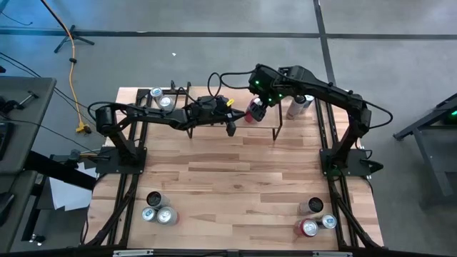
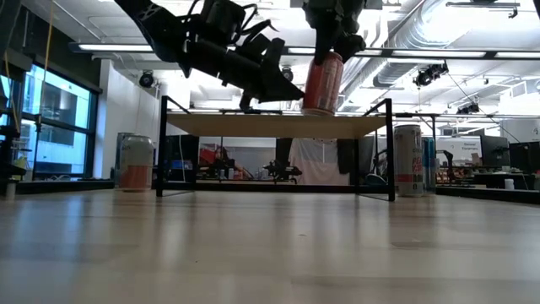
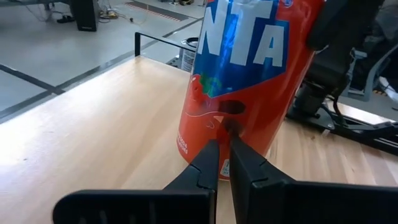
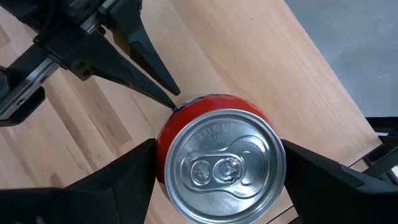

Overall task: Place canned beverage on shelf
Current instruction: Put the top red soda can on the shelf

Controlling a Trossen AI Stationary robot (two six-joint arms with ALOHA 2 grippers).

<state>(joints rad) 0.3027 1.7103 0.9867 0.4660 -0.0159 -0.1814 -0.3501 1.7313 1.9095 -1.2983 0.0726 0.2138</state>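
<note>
Bright workshop space lies beyond the wooden table, where the right gripper is clamped from above on a red can, its fingers on either side of the silver lid. The can is tilted at the top of the shelf, toward its right end. The left gripper, its fingers pressed together, touches its tips to the can's side. More cans stand at the table's corners.

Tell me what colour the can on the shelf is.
Red, with a blue patch carrying white letters, and a silver top. The can shows best in the left wrist view.
</note>
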